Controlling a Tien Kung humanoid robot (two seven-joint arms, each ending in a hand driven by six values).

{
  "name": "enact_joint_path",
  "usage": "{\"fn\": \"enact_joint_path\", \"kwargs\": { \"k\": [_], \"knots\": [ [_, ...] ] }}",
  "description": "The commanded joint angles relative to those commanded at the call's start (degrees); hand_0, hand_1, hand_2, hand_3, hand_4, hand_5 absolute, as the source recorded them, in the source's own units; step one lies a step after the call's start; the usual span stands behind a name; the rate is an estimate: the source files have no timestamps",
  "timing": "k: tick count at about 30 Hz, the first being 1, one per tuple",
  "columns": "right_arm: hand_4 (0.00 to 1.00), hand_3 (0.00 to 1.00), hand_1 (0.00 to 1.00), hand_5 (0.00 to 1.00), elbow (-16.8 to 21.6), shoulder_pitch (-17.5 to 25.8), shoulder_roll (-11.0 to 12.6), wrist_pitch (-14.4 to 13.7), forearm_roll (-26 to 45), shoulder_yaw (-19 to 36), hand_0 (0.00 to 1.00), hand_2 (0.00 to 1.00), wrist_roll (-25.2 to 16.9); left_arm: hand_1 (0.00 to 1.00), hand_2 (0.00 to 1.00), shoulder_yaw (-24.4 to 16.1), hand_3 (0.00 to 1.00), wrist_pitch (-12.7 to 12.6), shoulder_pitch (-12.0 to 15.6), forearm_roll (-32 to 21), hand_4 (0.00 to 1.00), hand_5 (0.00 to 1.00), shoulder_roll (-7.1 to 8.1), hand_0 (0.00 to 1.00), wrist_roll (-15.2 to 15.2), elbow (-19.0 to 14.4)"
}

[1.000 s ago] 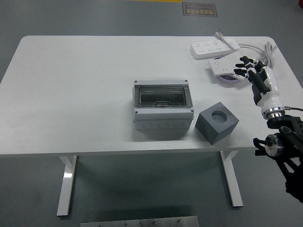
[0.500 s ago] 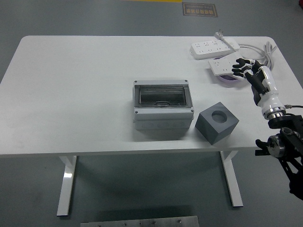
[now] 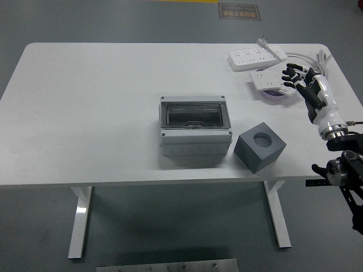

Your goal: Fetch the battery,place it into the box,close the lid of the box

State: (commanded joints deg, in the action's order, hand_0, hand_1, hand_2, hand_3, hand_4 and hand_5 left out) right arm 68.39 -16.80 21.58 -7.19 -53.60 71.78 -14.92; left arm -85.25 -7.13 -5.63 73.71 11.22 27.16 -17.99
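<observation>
Head view: no battery can be made out for certain; a purple object [image 3: 276, 95] under the second power strip [image 3: 271, 79] is too hidden to identify. Grey box [image 3: 195, 131] sits mid-table with its clear lid over the top, beside a grey cube [image 3: 261, 146] with a round hole. Right hand [image 3: 299, 79] hovers over that strip, fingers spread, holding nothing. No writing is readable.

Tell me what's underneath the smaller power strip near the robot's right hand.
A purple round object sticks out from under the smaller power strip. Most of it is covered by the strip and the right hand, so what it is cannot be told.
</observation>
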Motion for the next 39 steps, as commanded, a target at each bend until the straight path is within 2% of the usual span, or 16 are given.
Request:
{"fn": "enact_joint_path", "kwargs": {
  "k": [2,3,20,21,26,27,38,39],
  "knots": [
    [0.934,0.754,0.707,0.305,0.26,0.1,0.09,-0.01,0.12,0.29,0.766,0.722,0.05,0.71,0.657,0.09,0.612,-0.02,0.01,-0.16,0.722,0.229,0.0,0.575,-0.03,0.02],
    [0.911,0.769,0.716,0.247,0.38,0.13,0.15,0.0,0.25,0.39,0.779,0.739,0.04,0.71,0.658,0.09,0.612,-0.04,0.02,-0.2,0.722,0.229,0.0,0.575,-0.04,0.03],
    [0.912,0.773,0.718,0.246,2.15,-0.06,0.49,0.06,-1.44,1.71,0.804,0.746,0.47,0.71,0.659,0.09,0.612,-0.09,-0.33,-0.26,0.722,0.23,-0.13,0.575,-0.23,0.12],
    [0.877,0.769,0.7,0.206,2.21,-0.08,0.49,0.05,-1.55,1.74,0.809,0.728,0.52,0.71,0.658,0.09,0.612,-0.09,-0.36,-0.25,0.721,0.227,-0.15,0.575,-0.24,0.13],
    [0.877,0.769,0.7,0.206,2.66,-0.2,0.46,0.19,-2.22,2.07,0.809,0.728,1.02,0.71,0.658,-0.02,0.612,-0.11,-0.44,-0.11,0.721,0.227,-0.33,0.575,-0.29,0.16],
    [0.769,0.78,0.7,0.057,2.7,-0.21,0.47,0.23,-2.19,2.12,0.812,0.729,1.04,0.709,0.659,-0.05,0.612,-0.11,-0.45,-0.06,0.72,0.227,-0.36,0.575,-0.29,0.16],
    [0.759,0.791,0.71,0.03,3.42,-0.17,0.63,0.15,-1.66,2.73,0.815,0.734,1.19,0.71,0.658,-0.26,0.611,-0.11,-0.43,0.17,0.719,0.227,-0.63,0.575,-0.38,0.22],
    [0.709,0.792,0.717,0.062,3.51,-0.17,0.64,0.14,-1.62,2.77,0.813,0.738,1.23,0.71,0.658,-0.29,0.611,-0.1,-0.42,0.23,0.719,0.227,-0.66,0.575,-0.36,0.22]
  ]
}}
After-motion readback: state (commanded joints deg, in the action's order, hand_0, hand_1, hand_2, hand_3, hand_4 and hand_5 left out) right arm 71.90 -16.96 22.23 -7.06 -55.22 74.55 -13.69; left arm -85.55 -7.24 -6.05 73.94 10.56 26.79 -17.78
